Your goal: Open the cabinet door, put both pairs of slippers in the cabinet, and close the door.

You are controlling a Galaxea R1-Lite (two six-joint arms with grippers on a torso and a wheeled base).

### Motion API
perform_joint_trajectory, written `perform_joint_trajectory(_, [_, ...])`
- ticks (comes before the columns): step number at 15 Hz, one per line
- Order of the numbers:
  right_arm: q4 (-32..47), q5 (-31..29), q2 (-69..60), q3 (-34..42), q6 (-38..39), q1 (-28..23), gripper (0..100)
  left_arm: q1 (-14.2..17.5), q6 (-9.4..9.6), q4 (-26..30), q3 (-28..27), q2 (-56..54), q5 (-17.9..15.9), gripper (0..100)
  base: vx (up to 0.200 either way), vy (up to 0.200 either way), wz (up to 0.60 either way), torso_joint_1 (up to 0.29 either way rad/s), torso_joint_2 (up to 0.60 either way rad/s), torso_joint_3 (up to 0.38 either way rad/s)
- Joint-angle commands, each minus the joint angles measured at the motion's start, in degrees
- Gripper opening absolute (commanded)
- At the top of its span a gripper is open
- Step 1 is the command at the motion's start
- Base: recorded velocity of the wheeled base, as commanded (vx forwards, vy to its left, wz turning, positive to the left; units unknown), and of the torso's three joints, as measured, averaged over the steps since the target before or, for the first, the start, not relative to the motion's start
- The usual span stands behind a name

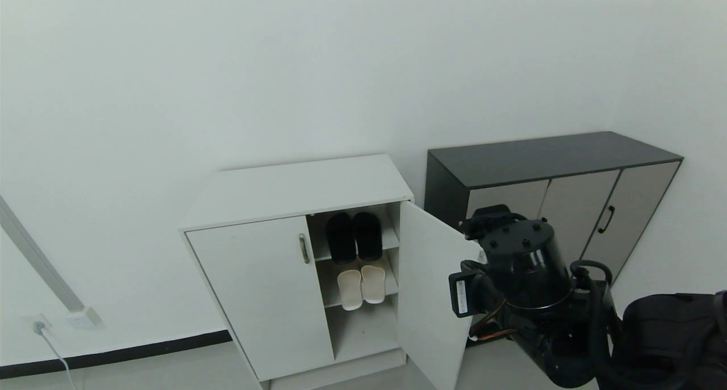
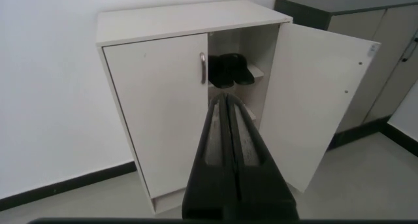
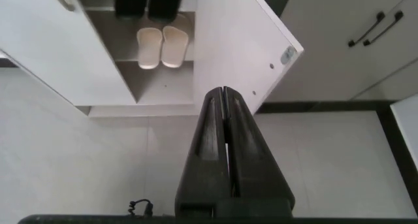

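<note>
Head view has both pairs shelved: black slippers (image 1: 353,237) above white slippers (image 1: 361,286), well beyond my right gripper (image 3: 225,93), so only closing the door (image 1: 431,288) seems left. That gripper, fingers pressed together and empty, angles down with the door's free edge just past its tips, likely to push. My left gripper (image 2: 225,100), also pinched closed, faces the cabinet (image 1: 295,191).

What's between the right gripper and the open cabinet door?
Nothing visible. The shut right gripper points at the open door, no object between. The black slippers and white slippers lie on shelves inside, seemingly clear of its swing.
</note>
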Motion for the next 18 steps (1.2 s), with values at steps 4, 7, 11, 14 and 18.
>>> perform_joint_trajectory(4, [1.2,10.1,4.7,-10.8,-4.8,-13.5,0,0.0,0.02,0.0,0.0,0.0,0.0,0,0.000,0.000,0.00,0.000,0.00,0.000])
perform_joint_trajectory(7, [8.2,15.1,10.1,-21.6,-4.2,-19.2,0,0.0,0.02,0.1,0.0,0.0,0.0,0,0.000,0.000,0.00,0.000,0.00,0.000])
perform_joint_trajectory(11, [8.7,17.0,17.4,-28.3,-3.9,-22.6,0,0.0,0.02,0.1,0.1,0.0,0.0,0,0.000,0.000,0.00,0.000,0.00,0.000])
perform_joint_trajectory(14, [8.8,17.7,22.3,-31.1,-3.1,-23.9,0,0.0,0.02,0.0,0.1,0.0,0.0,0,0.000,0.000,0.00,0.000,0.00,0.000])
perform_joint_trajectory(18, [8.8,17.7,26.7,-34.2,-3.0,-25.2,0,0.0,0.02,0.1,0.0,0.0,0.0,0,0.000,0.000,0.00,0.000,0.00,0.000])
